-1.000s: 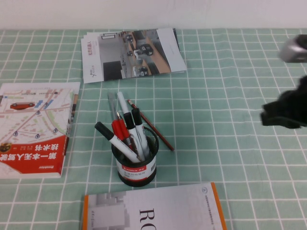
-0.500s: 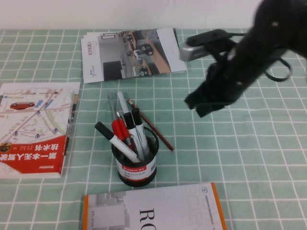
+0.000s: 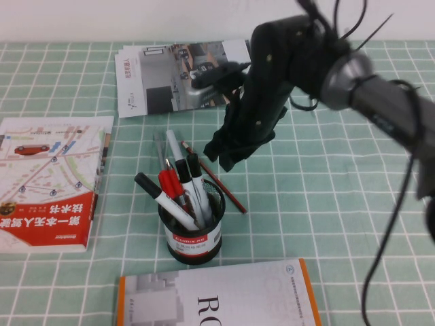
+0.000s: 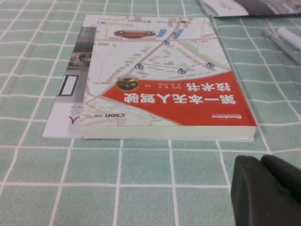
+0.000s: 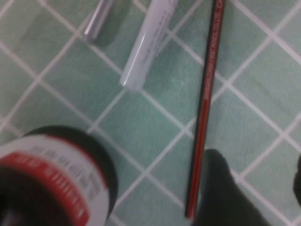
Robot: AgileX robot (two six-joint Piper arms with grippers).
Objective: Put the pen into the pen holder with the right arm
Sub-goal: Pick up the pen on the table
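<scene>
The pen is a thin dark-red stick lying on the green checked cloth just behind and to the right of the pen holder, a black mesh cup with several markers in it. My right gripper hangs low over the pen's far half. In the right wrist view the pen lies flat just outside one dark finger; the right gripper is open with bare cloth between its fingers, and the pen holder's label shows close by. My left gripper is shut and empty, low over the cloth near a red map book.
A red map book lies at the left, brochures at the back, an orange-edged book at the front. A white marker and a silvery pen lie on the cloth behind the holder, beside the pen.
My right arm has swung in from the right edge to the middle and come down over the pen behind the holder. The pen and holder have not moved.
</scene>
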